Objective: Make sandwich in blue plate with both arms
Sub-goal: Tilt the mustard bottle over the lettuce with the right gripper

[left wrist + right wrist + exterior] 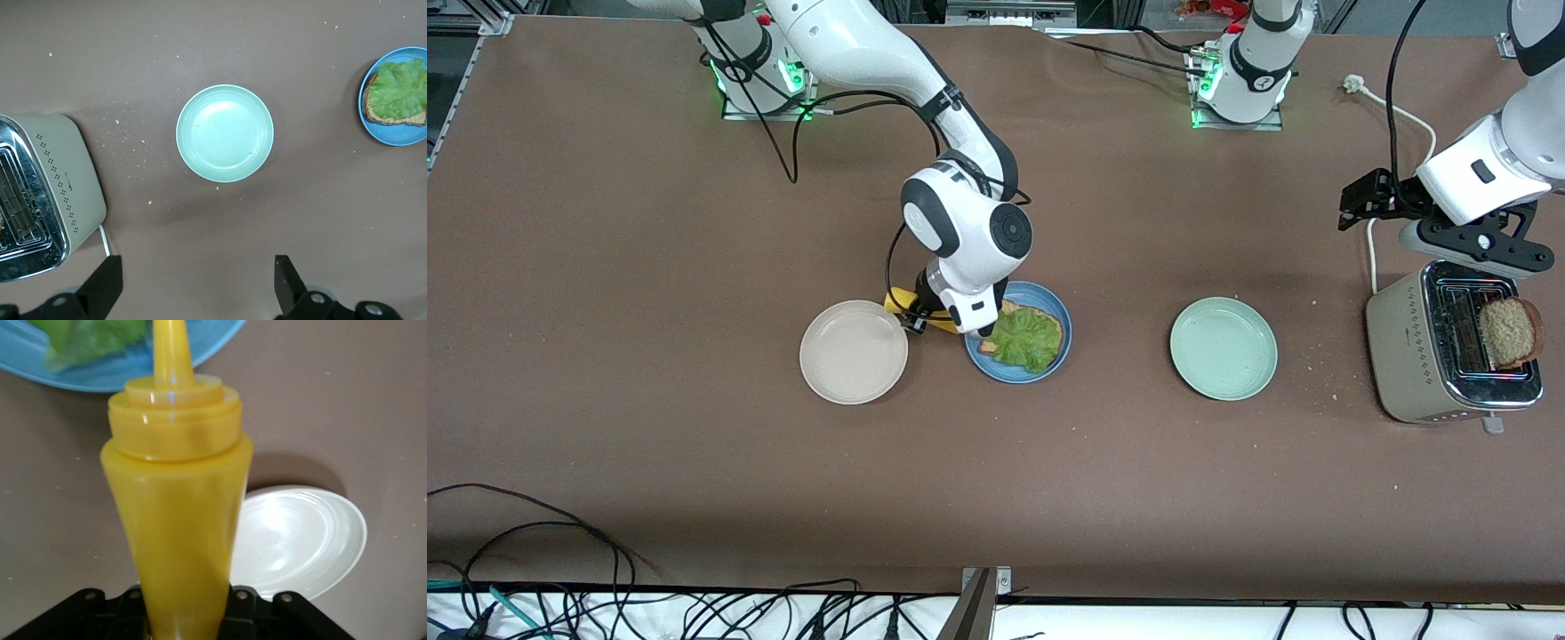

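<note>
Blue plate (1060,351): we find it at centre frame in the front view, between the beige plate (854,352) and the green plate (1224,348).
Sandwich so far: one bread slice (1049,322) lies on the blue plate with a lettuce leaf (1024,340) on top; no upper slice yet.
Right gripper (914,313): over the table at the blue plate's edge, fingers clenched round a yellow squeeze bottle (177,520), nozzle tilted toward the lettuce.
Left gripper (1485,244): at the right edge of the front view, above the toaster (1405,356); fingers released, holding nothing.
Second slice (1510,332): stands up out of the toaster slot.
Step in hand: we judge it to be saucing the lettuce.
Advice: we would keep the nozzle over the middle of the leaf, squeeze gently, and hold the bottle clear of the plate rim so the plate is not nudged.
Risk: sauce landing on the table.
</note>
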You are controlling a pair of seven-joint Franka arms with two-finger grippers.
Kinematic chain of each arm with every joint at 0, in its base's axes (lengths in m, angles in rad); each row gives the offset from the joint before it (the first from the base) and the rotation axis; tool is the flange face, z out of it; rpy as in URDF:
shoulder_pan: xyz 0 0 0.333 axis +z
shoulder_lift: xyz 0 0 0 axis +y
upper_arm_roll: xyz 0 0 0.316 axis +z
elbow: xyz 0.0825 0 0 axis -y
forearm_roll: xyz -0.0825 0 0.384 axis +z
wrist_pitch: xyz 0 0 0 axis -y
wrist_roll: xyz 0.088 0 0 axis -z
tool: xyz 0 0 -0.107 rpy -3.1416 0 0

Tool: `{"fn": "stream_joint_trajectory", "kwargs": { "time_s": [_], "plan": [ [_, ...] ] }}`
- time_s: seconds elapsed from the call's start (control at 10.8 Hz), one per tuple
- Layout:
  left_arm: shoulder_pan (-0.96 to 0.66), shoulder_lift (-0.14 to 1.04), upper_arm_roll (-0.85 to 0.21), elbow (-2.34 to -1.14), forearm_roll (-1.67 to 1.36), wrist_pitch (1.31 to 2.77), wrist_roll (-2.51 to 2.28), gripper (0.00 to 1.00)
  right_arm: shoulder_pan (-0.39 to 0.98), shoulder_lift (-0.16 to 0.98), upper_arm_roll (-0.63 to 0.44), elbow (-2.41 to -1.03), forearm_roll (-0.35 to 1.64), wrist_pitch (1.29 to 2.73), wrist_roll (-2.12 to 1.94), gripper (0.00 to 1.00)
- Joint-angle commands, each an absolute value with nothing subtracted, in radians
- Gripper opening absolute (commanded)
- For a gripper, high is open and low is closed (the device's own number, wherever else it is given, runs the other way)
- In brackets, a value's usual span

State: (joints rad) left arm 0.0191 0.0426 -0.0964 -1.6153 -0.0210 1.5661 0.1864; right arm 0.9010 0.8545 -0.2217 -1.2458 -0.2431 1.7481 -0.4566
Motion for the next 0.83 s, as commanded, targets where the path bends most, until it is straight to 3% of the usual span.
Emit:
{"fn": "stream_joint_trajectory", "kwargs": {
  "time_s": [0.0,0.74],
  "plan": [
    [0.021,0.046,-0.095,-1.598,-0.041,1.562,0.201,1.00,0.870,0.857,-0.216,-1.250,-0.308,1.788,-0.404,0.00],
    [0.020,0.046,-0.095,-1.598,-0.041,1.562,0.201,1.00,0.807,0.781,-0.203,-1.249,-0.295,1.727,-0.356,0.00]
  ]
}}
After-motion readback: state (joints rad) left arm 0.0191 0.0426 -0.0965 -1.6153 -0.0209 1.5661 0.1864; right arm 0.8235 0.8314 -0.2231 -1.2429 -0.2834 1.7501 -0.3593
